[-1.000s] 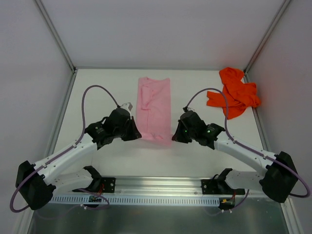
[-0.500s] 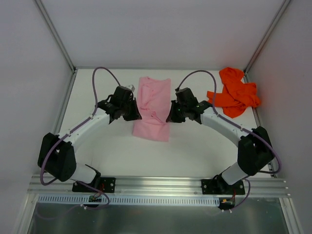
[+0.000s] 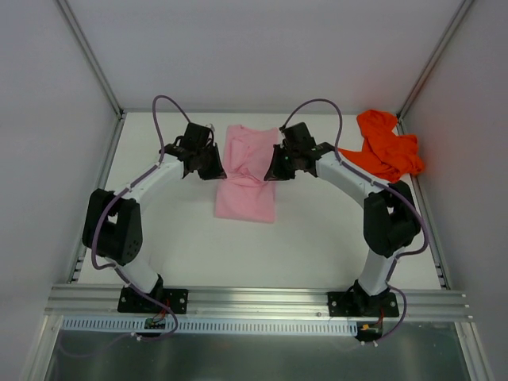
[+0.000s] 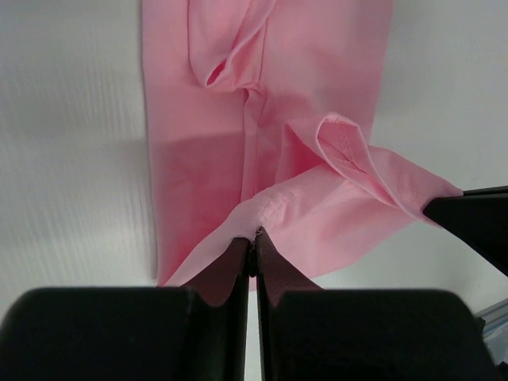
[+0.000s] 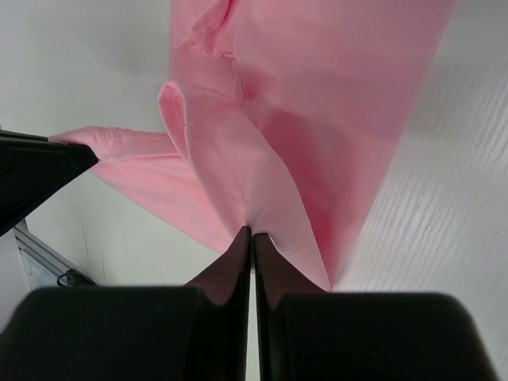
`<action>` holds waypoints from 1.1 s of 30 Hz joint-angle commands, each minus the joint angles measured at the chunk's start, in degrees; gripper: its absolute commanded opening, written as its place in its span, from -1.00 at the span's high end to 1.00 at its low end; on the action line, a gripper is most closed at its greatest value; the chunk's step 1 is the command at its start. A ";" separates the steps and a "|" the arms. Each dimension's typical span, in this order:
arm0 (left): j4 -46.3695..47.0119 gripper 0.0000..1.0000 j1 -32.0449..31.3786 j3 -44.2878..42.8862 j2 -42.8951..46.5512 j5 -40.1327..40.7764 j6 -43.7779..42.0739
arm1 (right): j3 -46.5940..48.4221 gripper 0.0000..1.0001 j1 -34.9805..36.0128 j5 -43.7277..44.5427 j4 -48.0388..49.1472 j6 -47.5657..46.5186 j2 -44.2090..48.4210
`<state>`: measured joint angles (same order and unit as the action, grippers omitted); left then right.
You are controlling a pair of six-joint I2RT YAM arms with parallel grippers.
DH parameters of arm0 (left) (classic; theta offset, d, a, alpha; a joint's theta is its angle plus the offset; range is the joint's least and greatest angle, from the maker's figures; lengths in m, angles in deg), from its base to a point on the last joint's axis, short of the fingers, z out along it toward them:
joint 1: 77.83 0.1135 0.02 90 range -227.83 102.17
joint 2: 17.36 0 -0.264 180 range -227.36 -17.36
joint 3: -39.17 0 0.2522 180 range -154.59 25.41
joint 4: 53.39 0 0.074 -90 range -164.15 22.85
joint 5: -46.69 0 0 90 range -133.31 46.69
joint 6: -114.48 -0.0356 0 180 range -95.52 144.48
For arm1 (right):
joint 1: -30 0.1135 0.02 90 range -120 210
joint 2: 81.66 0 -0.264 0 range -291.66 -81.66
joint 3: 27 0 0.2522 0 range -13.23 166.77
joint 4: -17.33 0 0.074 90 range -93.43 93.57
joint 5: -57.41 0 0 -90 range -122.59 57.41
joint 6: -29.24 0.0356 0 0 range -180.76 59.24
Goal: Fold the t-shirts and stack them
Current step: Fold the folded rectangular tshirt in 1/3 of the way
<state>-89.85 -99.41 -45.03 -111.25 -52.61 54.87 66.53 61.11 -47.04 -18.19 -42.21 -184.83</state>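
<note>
The light pink t-shirt (image 3: pixel 248 182) lies as a long folded strip in the middle of the white table. My left gripper (image 3: pixel 216 168) is shut on its left near corner (image 4: pixel 266 218), and my right gripper (image 3: pixel 274 171) is shut on its right near corner (image 5: pixel 262 218). Both hold that end lifted above the strip and doubled back toward the far end. The pink cloth is in the middle of both wrist views (image 4: pixel 262 103) (image 5: pixel 317 95). The orange-red t-shirt (image 3: pixel 382 151) lies crumpled at the far right of the table.
White enclosure walls with metal posts (image 3: pixel 91 59) stand on the left, back and right. The table's metal front rail (image 3: pixel 254 305) runs along the near edge, with both arm bases on it.
Both grippers have moved away from the near edge toward the back, carrying the pink shirt's near end over the rest of it. The strip now looks shorter.
</note>
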 commanded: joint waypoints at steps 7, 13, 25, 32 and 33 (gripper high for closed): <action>1.95 1.00 2.16 -6.47 -8.06 -2.92 -2.00 | 6.27 0.98 -2.99 -3.91 -0.65 -2.20 -5.80; 2.75 1.00 3.57 -9.01 -12.54 -4.67 -2.18 | 9.09 0.97 -3.16 -4.88 -0.65 -2.29 -9.94; 3.71 1.00 5.06 -11.22 -17.12 -4.67 -2.00 | 14.80 0.98 -4.22 -4.44 -3.02 -3.78 -14.59; 3.19 -0.16 6.64 -13.93 -17.21 -4.41 -3.23 | 19.89 0.02 -4.48 -4.44 -6.62 -8.07 -15.48; 2.58 -0.38 6.64 -15.59 -17.12 -4.67 -3.67 | 20.86 -0.10 -4.40 -4.18 -7.33 -8.78 -15.39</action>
<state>-87.47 -93.44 -56.07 -128.67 -56.52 52.78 82.75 56.80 -50.91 -22.67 -47.35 -200.18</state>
